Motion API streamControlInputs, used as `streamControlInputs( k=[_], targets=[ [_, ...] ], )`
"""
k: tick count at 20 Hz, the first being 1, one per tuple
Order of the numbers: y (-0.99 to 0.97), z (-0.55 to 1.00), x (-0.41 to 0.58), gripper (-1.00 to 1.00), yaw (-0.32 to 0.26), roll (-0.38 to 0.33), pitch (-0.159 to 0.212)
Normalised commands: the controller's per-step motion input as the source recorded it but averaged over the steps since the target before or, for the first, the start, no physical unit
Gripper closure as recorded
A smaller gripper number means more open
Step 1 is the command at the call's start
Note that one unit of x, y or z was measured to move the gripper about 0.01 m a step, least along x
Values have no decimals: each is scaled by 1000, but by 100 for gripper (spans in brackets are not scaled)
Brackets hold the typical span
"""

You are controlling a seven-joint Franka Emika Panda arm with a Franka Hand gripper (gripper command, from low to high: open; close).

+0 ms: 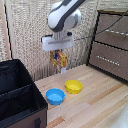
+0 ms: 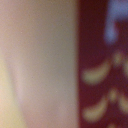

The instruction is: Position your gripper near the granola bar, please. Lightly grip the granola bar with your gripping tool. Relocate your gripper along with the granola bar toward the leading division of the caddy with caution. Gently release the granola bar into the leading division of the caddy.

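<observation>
In the exterior view my gripper [image 1: 59, 54] hangs high above the wooden table, shut on the granola bar [image 1: 59, 60], a yellow-orange packet with red print that dangles upright below the white head. The black fabric caddy [image 1: 17, 95] stands at the exterior view's left, well below and to the left of the bar. Its nearest compartment [image 1: 20, 117] carries a small black tab [image 1: 36, 123] on the outer wall. The wrist view is a blurred close-up of the packet's dark red print [image 2: 102, 65] with pale curved marks.
A blue bowl [image 1: 55, 96] and a yellow bowl [image 1: 73, 86] sit on the table below the gripper. A brown wooden drawer cabinet [image 1: 111, 42] stands at the exterior view's right. A woven panel forms the back wall.
</observation>
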Motion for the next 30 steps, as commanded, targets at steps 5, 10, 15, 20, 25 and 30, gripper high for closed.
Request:
streamControlInputs(
  k=[5,10,15,20,25,30],
  targets=[
    [161,969,-20,100,-145,-3,19],
    [186,879,-126,100,-249,0,-46],
    [243,643,-178,100,-209,1,-6],
    [469,218,-66,100,-196,2,15],
    [749,-31,-3,100,-114,-3,100],
    [779,-41,0,100,-109,-3,100]
  ],
)
